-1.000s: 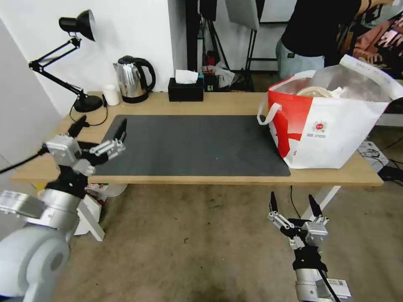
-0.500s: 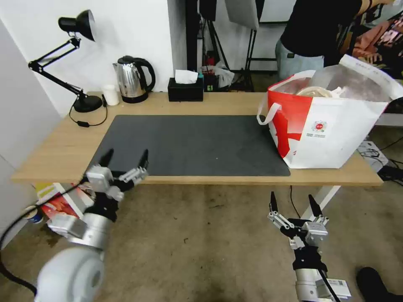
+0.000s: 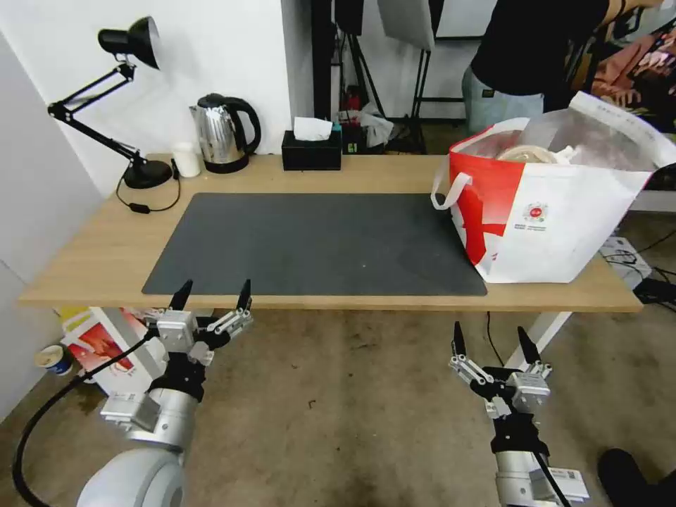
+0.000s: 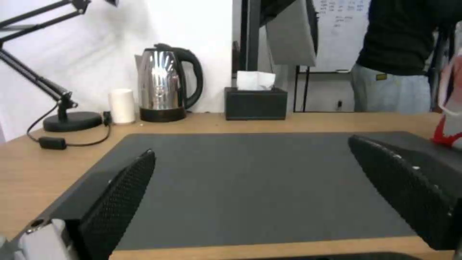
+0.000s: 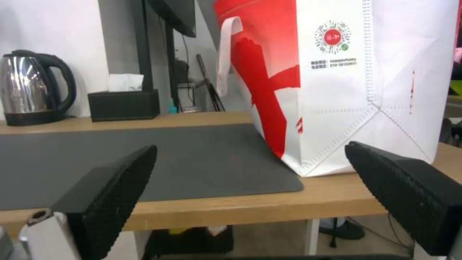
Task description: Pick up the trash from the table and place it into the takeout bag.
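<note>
Trash is seen inside the bag (image 3: pixel 556 211), which stands at the table's (image 3: pixel 91 260) right end; the mat (image 3: pixel 317 243) is bare, so the task is judged essentially done. Left gripper (image 3: pixel 211 294) and right gripper (image 3: pixel 491 339) are held open, empty, in front of the table's front edge.

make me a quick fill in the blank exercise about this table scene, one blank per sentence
1. The takeout bag stands at the table's ______ end.
2. Both the left gripper and the right gripper have their fingers ______.
3. Between the kettle and the lamp stands a small white ______.
4. The tissue box is coloured ______.

Missing words: right; open; cup; black
</note>
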You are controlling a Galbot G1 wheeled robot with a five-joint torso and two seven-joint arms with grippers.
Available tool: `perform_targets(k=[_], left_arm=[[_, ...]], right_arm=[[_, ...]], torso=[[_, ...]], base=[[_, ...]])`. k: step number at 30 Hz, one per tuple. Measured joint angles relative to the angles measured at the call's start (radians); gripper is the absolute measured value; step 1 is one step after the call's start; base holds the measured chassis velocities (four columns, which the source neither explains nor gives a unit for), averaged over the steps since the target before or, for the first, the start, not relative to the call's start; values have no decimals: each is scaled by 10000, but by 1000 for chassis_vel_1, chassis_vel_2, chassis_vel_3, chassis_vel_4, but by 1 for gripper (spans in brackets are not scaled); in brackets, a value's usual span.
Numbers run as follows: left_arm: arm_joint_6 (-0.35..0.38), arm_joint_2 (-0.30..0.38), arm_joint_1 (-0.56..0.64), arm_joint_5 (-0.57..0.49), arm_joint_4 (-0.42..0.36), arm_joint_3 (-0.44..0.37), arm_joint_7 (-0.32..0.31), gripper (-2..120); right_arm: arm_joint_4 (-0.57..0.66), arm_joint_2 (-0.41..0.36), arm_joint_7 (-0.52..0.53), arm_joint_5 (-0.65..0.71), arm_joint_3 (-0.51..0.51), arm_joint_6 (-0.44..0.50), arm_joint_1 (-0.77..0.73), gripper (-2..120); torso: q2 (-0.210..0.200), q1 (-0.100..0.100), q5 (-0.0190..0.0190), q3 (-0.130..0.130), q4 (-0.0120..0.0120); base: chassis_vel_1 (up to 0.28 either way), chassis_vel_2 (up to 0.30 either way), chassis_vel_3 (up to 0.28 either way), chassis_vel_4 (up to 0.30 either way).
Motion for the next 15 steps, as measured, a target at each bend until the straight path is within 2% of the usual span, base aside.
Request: perform_targets(k=[9, 13, 14, 15], left_arm=[[-722, -180, 471, 554, 447, 196, 182, 100], [-1035, -289, 616, 664, 569, 339, 74, 100], [-1347, -528, 819, 1084, 717, 493, -198, 100], [-1347, -528, 819, 1084, 717, 493, -198, 100]], right_arm=[[0, 0, 0, 0, 0, 0, 0, 100], [0, 0, 0, 0, 0, 0, 0, 100], [0, 0, 0, 0, 0, 0, 0, 100], [0, 0, 0, 0, 0, 0, 0, 100]], torso=[[0, 0, -1, 0, 0], [0, 0, -1, 0, 0], [0, 1, 0, 0, 0], [0, 1, 0, 0, 0]], base=[[0, 0, 0, 0], [0, 0, 0, 0], [0, 0, 0, 0], [0, 0, 0, 0]])
